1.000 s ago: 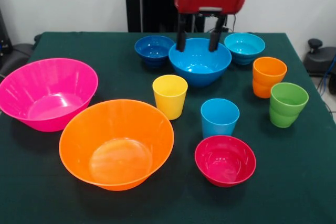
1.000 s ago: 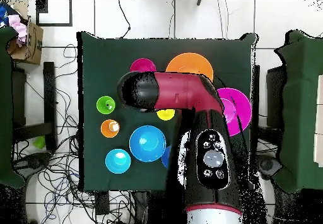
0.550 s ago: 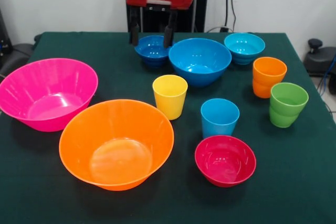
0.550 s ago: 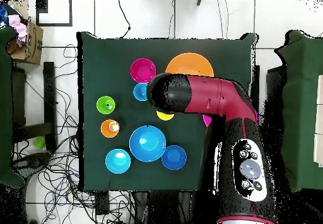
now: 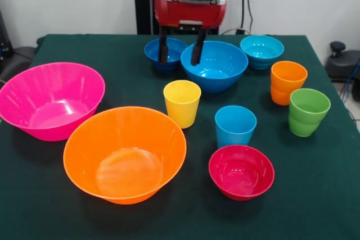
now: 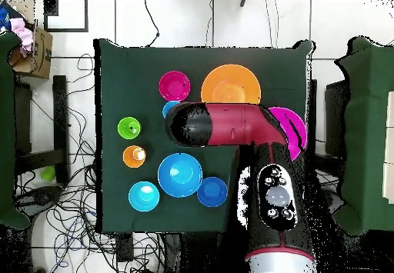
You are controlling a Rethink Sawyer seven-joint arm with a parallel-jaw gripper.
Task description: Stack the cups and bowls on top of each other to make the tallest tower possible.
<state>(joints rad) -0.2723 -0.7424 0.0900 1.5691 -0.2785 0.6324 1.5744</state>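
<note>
My gripper hangs open and empty from the red arm head, high above the table near the yellow cup, in front of the blue bowls. The light-blue cup, orange cup and green cup stand upright and apart. The large pink bowl, large orange bowl, small red bowl and small cyan bowl sit separately. Nothing is stacked, so no tower stands. In the overhead view the arm hides the yellow cup and the gripper.
Everything stands on a dark green table. The black pedestal rises behind its far edge. In the overhead view cables lie on the floor around the table, and a cardboard box sits at the upper left.
The gripper has moved left in the front view, towards the yellow cup. It stays open. No cup or bowl moved.
</note>
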